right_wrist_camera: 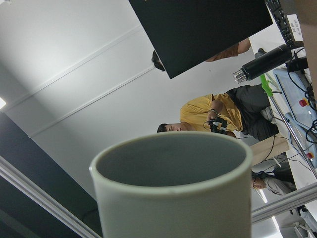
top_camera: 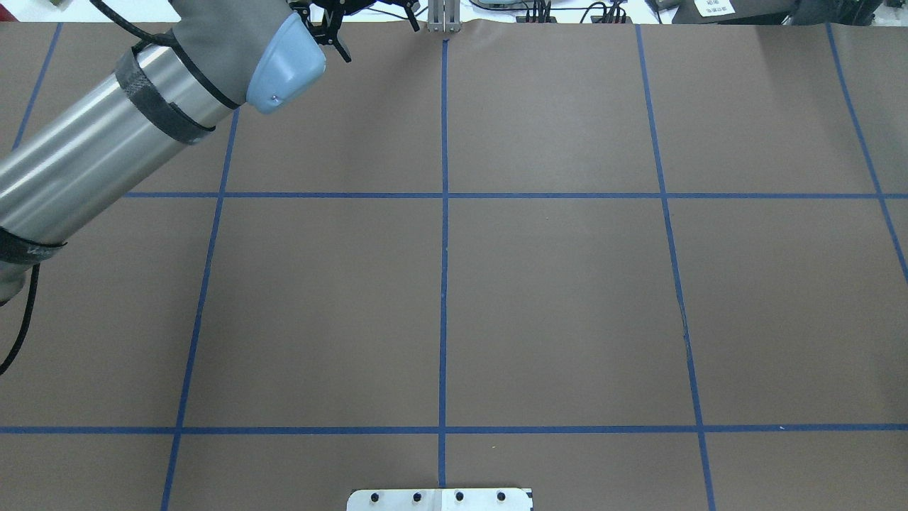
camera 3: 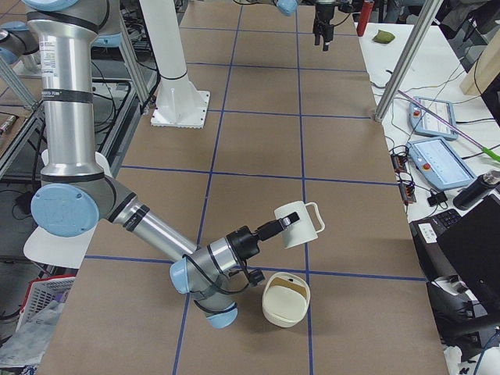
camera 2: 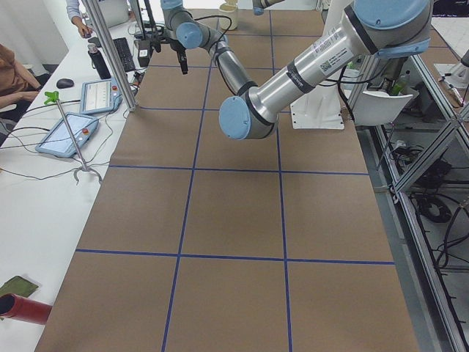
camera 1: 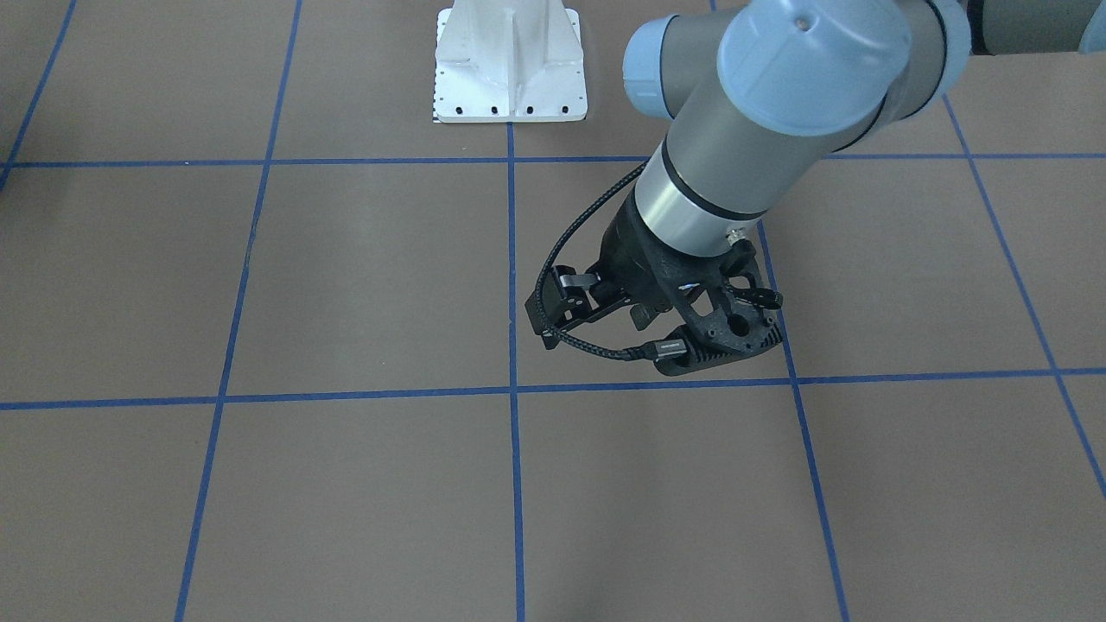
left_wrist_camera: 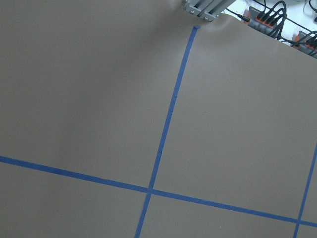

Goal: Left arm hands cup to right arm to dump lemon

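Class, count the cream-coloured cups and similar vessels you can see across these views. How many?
2. One handled mug hangs tilted in the air at the tip of the right gripper. A wider vessel sits on the table near it. Others may be hidden.

A brown table [top_camera: 553,284] crossed by blue tape lines [top_camera: 444,248] fills the overhead view. Along the left edge of the exterior left view runs a white desk [camera 2: 37,235] carrying two tablets [camera 2: 64,136].

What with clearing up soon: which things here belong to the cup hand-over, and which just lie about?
Job: cup; right claw at it; left claw; bowl on the table.
Lying about: blue pendant; black bottle; red cylinder.
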Controlling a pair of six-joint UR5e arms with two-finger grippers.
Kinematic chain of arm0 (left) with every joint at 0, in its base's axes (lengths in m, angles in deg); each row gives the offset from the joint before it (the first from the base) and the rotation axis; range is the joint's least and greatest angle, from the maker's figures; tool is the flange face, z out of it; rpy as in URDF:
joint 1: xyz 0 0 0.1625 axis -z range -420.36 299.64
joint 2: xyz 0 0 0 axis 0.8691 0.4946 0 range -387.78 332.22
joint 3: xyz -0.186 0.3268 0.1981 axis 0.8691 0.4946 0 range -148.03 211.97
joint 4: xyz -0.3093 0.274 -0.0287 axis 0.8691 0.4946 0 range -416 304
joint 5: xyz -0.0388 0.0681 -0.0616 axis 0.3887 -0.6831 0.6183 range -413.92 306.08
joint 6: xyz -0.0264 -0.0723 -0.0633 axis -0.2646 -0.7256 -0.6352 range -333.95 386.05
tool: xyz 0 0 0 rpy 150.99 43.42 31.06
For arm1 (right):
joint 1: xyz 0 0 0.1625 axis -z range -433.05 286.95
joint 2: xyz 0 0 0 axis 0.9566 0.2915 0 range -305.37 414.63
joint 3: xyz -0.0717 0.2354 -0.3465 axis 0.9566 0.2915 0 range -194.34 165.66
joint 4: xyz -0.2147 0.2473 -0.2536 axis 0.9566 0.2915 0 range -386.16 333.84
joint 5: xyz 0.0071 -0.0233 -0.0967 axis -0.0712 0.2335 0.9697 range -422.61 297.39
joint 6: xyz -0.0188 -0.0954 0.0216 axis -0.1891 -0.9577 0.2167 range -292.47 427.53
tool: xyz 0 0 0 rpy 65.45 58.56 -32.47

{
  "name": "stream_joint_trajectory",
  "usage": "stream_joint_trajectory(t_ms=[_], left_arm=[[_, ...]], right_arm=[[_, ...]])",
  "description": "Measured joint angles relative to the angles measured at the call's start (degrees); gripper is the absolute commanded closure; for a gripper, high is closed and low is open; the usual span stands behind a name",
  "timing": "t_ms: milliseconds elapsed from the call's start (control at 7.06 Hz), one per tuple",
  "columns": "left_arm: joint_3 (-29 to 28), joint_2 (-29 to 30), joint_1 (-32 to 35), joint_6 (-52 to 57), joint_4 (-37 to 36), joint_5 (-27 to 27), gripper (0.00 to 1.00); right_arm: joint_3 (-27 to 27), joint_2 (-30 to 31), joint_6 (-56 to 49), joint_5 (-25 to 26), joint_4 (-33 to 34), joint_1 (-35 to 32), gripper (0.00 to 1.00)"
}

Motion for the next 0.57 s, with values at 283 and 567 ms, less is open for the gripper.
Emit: stream_joint_trajectory(t_ms=[283, 567], left_arm=[[0.0, -0.1, 0.0, 0.0, 0.0, 0.0, 0.0], [-0.1, -0.1, 0.0, 0.0, 0.0, 0.0, 0.0]], right_arm=[[-0.5, 0.4, -8.2, -0.1, 0.1, 0.0, 1.0], [-0.5, 0.6, -15.6, 0.0, 0.2, 0.0, 1.0]])
